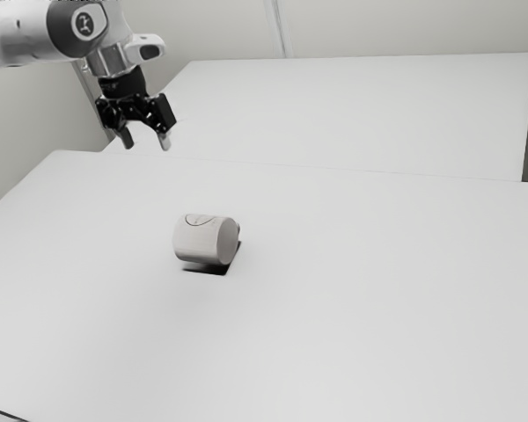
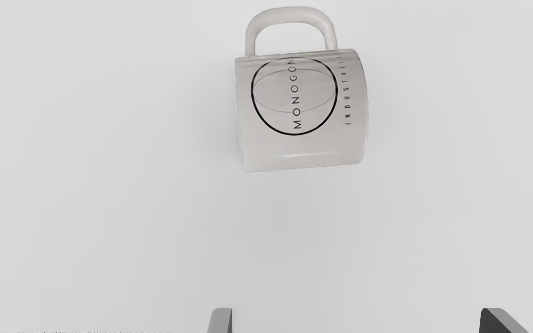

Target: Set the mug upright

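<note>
The mug point(image 1: 206, 240) lies on its side on the worktop point(image 1: 352, 308); my tool point(image 1: 147, 144) is open, away from it. I should grip its body firmly, then turn it slowly, base down.

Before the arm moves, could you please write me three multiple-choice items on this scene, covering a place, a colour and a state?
1. Where is the gripper?
A) Inside the mug
B) Raised, apart from the mug
C) Pressed against the mug

2. What colour is the circle printed on the mug?
A) Black
B) Red
C) Green

3. How is the mug placed?
A) Upright
B) Upside down
C) On its side

Key:
1 B: the exterior view shows the gripper up in the air, with a gap to the mug.
2 A: the wrist view shows a black outline.
3 C: the mug's curved wall rests on the table, a round end facing sideways.
</note>
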